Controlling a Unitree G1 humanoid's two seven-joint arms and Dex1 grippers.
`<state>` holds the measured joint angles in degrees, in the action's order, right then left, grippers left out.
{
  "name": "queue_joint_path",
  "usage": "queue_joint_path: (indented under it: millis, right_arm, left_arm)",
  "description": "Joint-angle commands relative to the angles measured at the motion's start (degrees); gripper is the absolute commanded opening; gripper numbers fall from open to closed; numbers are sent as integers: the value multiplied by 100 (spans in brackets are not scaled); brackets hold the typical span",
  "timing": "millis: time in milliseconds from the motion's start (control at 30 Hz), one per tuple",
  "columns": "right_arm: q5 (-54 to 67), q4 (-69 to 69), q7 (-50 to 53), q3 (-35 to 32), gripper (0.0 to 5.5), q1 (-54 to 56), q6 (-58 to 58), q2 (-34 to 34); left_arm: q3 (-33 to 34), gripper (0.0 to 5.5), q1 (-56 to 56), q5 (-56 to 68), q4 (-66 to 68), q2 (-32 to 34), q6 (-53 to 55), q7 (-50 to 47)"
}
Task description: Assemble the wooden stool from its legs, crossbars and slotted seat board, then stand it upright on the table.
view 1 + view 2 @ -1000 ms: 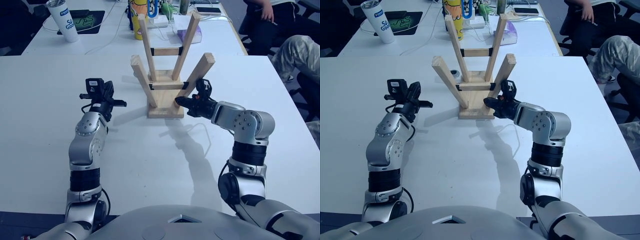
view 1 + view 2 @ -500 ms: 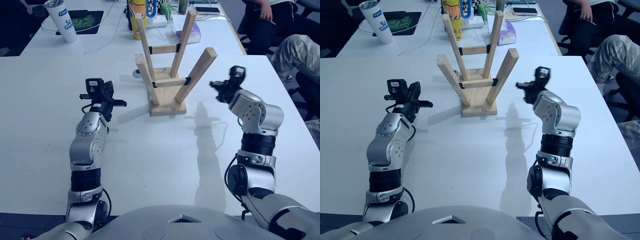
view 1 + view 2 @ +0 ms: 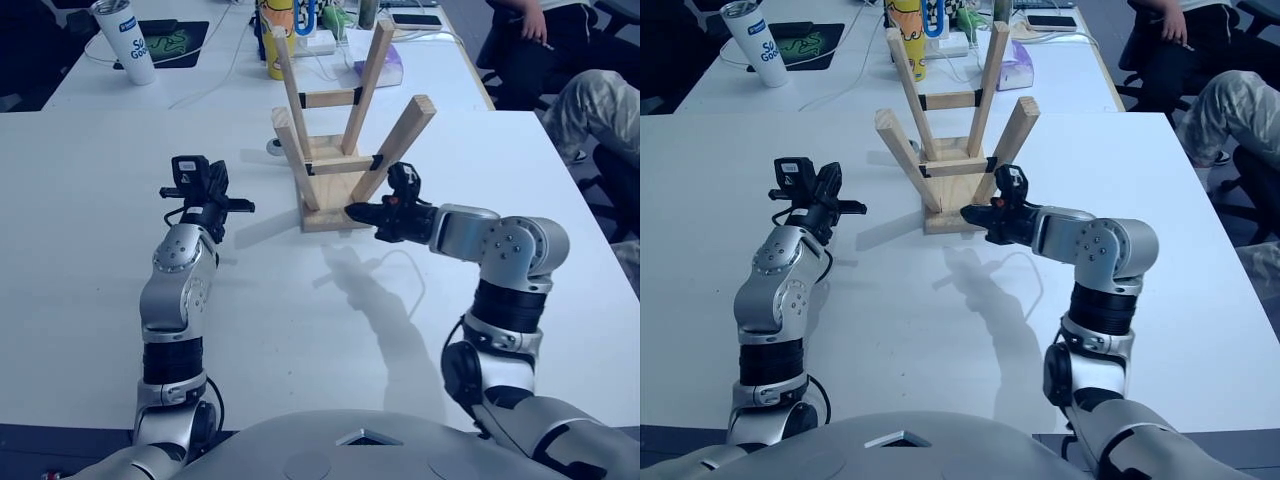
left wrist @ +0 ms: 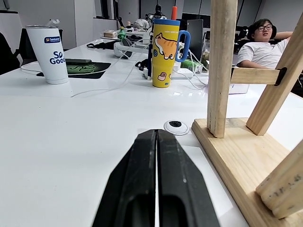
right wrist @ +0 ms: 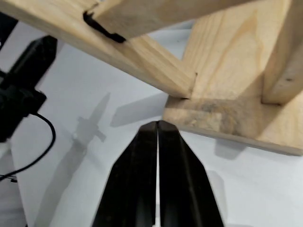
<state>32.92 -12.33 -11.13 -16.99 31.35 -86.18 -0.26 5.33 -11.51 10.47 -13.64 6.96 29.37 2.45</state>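
Assembly seems finished: the pale wooden stool [image 3: 335, 165] rests upside down on the white table [image 3: 300, 330], legs up. The right end effector [image 5: 157, 124], pinched together and empty, is just beside the seat board [image 3: 322, 220]; the left end effector [image 4: 156, 135], pinched together and empty too, is apart. Turning the stool upright is not yet done.

An office: long white surfaces [image 3: 80, 180] are carrying a travel tumbler [image 3: 126, 40], a mouse mat [image 3: 175, 42], a cartoon mug [image 4: 165, 52] and trailing cables [image 4: 106, 89]

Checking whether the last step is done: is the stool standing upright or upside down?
Upside down. The stool rests with its seat board on the table, and its legs point up.
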Motion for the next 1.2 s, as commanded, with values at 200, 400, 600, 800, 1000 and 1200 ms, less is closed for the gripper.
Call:
queue_joint_path:
  millis: [200,400,600,800,1000,1200]
  right_arm:
    - [-1311,957,1677,-361,0,74,1989,419]
    - [-2270,1647,2005,-285,0,225,4604,-333]
    - [-2641,2017,1721,-216,0,453,5959,-1228]
    - [-1749,731,61,619,0,361,5402,-1427]
    - [-1171,80,-1323,1242,26,85,4295,-2273]
    - [-2304,-337,-1974,2363,117,-274,5387,-3213]
  left_arm:
    - [-96,2,-216,-48,214,11,-76,67]
    - [-77,2,-215,-58,242,-42,-155,18]
    - [-6,2,-196,-45,228,20,-160,31]
    - [-12,2,-191,-59,185,22,-136,38]
    - [-4,0,-222,-56,163,52,-100,68]
    - [-26,0,-195,-72,114,34,-88,77]
